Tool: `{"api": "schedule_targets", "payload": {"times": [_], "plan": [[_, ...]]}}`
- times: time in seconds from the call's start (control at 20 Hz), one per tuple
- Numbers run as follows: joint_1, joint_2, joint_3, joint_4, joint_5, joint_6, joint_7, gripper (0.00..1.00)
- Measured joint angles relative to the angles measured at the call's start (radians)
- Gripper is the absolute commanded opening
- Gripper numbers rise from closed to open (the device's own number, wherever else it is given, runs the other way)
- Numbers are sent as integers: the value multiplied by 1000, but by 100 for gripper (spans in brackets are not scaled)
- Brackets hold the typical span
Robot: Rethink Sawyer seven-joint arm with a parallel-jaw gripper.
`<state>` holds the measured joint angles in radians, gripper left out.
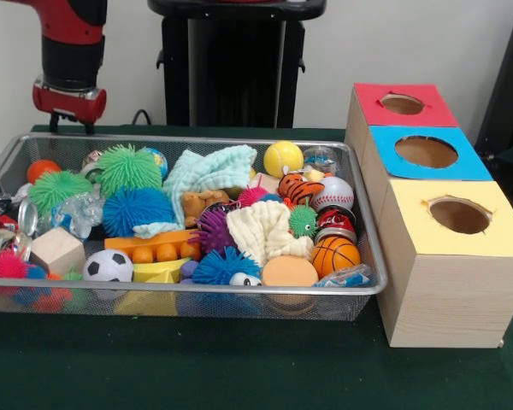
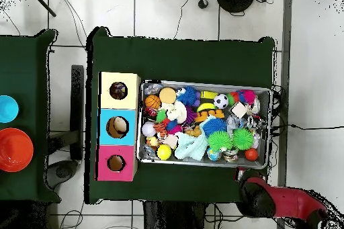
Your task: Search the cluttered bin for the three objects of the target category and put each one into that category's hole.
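The wire-mesh bin [image 1: 188, 289] is packed with toys; it also shows in the overhead view [image 2: 205, 83]. A whitish-grey crinkly wad [image 1: 79, 213] lies at its left side, between spiky balls, and in the overhead view [image 2: 233, 124] it is right of centre. A crinkly wad with coloured specks [image 1: 321, 157] sits at the far right corner. A bluish crinkly wad [image 1: 349, 275] lies at the near right corner. The yellow-topped box's hole [image 1: 459, 215] [image 2: 118, 90] is right of the bin. My gripper [image 1: 70, 126] hangs behind the bin's far left corner, holding nothing.
Blue-topped [image 1: 426, 152] and red-topped [image 1: 402, 104] boxes stand behind the yellow one. A mint towel [image 1: 209, 169], cream towel [image 1: 261, 229], spiky balls, sports balls, cans and blocks fill the bin. My red arm [image 2: 259, 196] is outside the bin's corner. An orange bowl [image 2: 13, 149] stands on a side table.
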<state>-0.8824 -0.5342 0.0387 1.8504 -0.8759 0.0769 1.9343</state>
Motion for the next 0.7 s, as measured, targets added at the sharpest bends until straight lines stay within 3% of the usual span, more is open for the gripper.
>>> {"api": "schedule_targets", "payload": {"times": [0.7], "plan": [[-36,-151,30,51,13,88,0,100]]}}
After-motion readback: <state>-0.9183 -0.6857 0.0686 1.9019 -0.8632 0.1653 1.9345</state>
